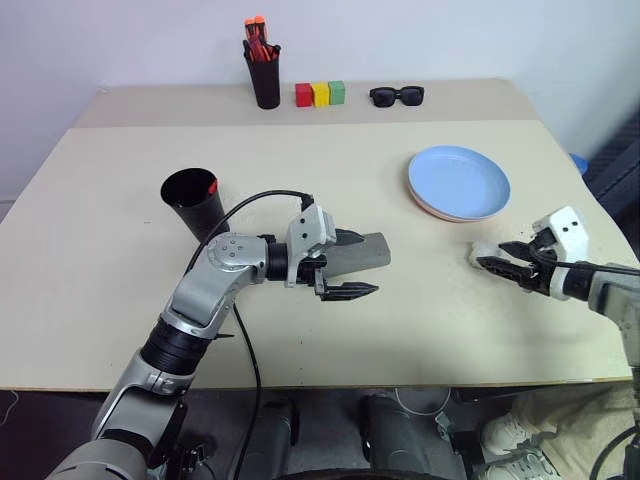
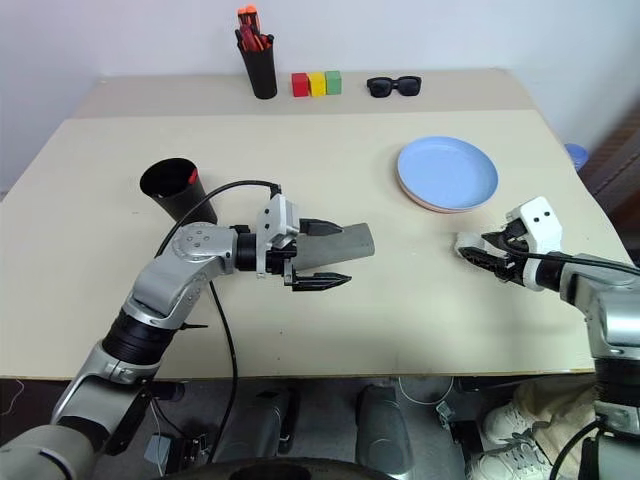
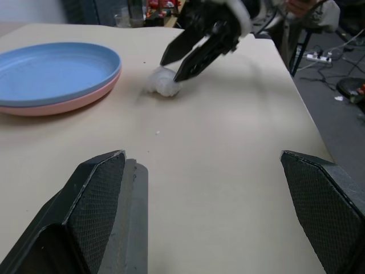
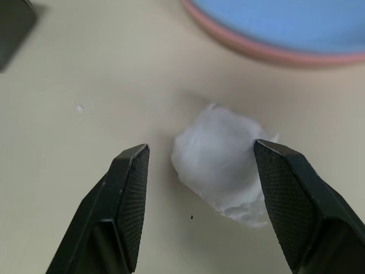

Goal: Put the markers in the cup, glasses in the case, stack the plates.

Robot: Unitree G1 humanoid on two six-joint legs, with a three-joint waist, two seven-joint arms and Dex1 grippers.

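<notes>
The grey case point(image 1: 368, 252) lies shut on the table, below my left gripper point(image 1: 362, 263), which is open wide. Both fingers stand well clear of it. The light blue plate point(image 1: 458, 180) sits stacked on the pink plate point(image 3: 34, 105) at the right. A marker's red tip point(image 1: 212, 186) pokes up inside the black cup point(image 1: 193, 205). My right gripper point(image 4: 201, 147) is open, its fingers either side of a white crumpled wad point(image 4: 225, 165) near the plates. The glasses are at the back of the table.
At the back stand a black pen holder point(image 1: 265, 78) with orange-red pens, three coloured blocks point(image 1: 320, 94) and black sunglasses point(image 1: 397, 96). A black cable point(image 1: 250, 205) loops over my left arm. The table's front edge point(image 1: 320, 385) runs nearer to me than both grippers.
</notes>
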